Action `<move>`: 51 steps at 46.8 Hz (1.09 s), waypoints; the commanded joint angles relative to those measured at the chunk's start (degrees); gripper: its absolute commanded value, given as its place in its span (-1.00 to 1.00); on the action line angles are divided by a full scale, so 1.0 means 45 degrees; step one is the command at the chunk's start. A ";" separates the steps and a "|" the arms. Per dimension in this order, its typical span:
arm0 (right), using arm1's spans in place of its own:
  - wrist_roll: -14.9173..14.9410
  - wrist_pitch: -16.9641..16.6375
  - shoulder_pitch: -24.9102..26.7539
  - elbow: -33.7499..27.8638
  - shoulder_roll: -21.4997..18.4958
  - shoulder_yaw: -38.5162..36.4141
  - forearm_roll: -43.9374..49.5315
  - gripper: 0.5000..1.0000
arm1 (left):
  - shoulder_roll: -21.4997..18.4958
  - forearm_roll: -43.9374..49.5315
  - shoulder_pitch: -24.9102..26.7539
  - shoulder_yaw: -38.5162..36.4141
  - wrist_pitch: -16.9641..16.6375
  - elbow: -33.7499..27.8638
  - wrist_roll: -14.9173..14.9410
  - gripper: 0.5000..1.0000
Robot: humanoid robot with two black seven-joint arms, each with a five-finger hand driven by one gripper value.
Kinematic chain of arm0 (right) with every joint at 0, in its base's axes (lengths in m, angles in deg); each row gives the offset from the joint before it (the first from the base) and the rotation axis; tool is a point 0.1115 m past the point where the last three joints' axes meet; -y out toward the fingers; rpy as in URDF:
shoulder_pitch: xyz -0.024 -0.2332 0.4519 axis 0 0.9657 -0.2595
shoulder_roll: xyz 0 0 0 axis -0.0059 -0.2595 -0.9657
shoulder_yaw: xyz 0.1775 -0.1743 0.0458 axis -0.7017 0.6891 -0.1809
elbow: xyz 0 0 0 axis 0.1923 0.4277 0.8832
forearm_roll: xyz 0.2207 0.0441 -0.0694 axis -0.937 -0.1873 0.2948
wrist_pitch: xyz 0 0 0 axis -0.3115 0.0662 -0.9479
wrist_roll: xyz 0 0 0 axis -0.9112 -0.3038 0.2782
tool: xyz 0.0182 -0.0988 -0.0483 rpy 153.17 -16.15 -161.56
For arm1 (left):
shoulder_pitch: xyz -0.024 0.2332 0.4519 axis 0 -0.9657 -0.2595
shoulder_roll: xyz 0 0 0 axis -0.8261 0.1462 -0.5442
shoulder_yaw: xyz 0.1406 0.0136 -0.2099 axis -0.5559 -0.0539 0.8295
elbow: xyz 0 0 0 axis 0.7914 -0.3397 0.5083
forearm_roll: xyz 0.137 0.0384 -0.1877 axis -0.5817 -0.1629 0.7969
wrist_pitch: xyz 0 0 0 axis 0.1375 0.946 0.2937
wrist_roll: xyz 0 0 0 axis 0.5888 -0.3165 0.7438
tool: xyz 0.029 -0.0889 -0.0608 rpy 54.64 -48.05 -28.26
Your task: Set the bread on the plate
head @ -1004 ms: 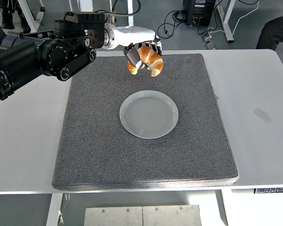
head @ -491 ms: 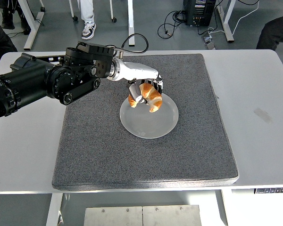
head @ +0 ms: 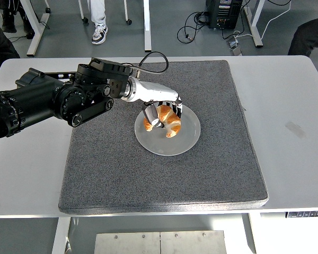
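I see the left robot hand (head: pixel 163 115) with its fingers closed around the bread (head: pixel 166 120), a croissant held low over the white plate (head: pixel 185 142) on the grey mat (head: pixel 148 174) covering the worktop (head: pixel 291 153).

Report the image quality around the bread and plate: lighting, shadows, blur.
Head view: even, diffuse lighting with no harsh glare; the croissant in the left hand and the plate are sharp, no motion blur; only a soft shadow lies on the plate beneath the bread; the grey mat shows fine grain.
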 commanded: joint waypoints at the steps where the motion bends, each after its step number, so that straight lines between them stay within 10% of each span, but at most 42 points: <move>1: 0.0000 0.0000 0.0000 0.0000 0.0000 0.0001 -0.0002 1.00 | 0.0000 0.0000 0.0000 -0.0008 -0.0008 0.0001 0.0000 -1.00; 23: 0.0000 0.0000 0.0000 0.0000 0.0000 0.0001 -0.0002 1.00 | 0.0000 -0.0176 -0.0235 -0.0164 -0.0047 0.0020 0.0039 -1.00; 26: 0.0000 0.0000 0.0000 0.0000 0.0000 0.0001 -0.0002 1.00 | 0.0000 -0.0039 -0.0235 -0.0145 -0.0046 0.0020 0.0078 0.37; 28: 0.0000 0.0000 0.0000 0.0000 0.0000 0.0000 -0.0002 1.00 | 0.0000 0.0019 -0.0235 -0.0106 -0.0008 0.0020 0.0097 0.75; 51: 0.0000 0.0000 0.0000 0.0000 0.0000 0.0001 -0.0002 1.00 | 0.0000 0.1366 0.0819 0.0383 0.0422 0.0001 0.0097 0.93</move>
